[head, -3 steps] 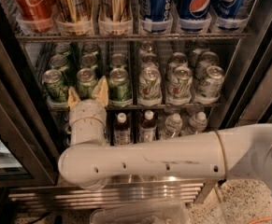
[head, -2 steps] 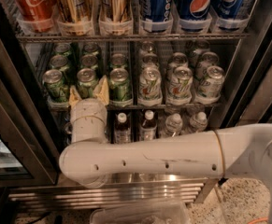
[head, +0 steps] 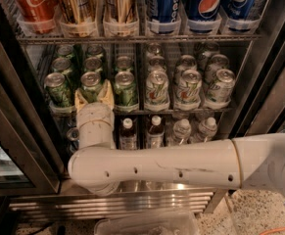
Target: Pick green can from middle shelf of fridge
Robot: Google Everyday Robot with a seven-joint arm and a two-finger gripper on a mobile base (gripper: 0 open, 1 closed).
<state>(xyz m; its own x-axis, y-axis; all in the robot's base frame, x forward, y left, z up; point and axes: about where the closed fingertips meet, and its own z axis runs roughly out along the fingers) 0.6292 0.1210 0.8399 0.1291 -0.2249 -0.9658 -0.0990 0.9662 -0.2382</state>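
The fridge stands open in front of me. Its middle shelf is a wire rack with dark green cans on the left and white cans on the right. My gripper reaches up from the white arm to the front of this shelf. It is open, with one pale yellow finger on each side of the front green can in the second lane. The lower part of that can is hidden behind the gripper. More green cans stand to the left and right.
The rack above holds red, gold and blue cans. Small bottles stand on the rack below. Dark door edges flank the opening left and right. A ribbed steel base lies under my arm, and a clear bin sits at the bottom.
The gripper has edged slightly in around the front green can. The cans have not moved.
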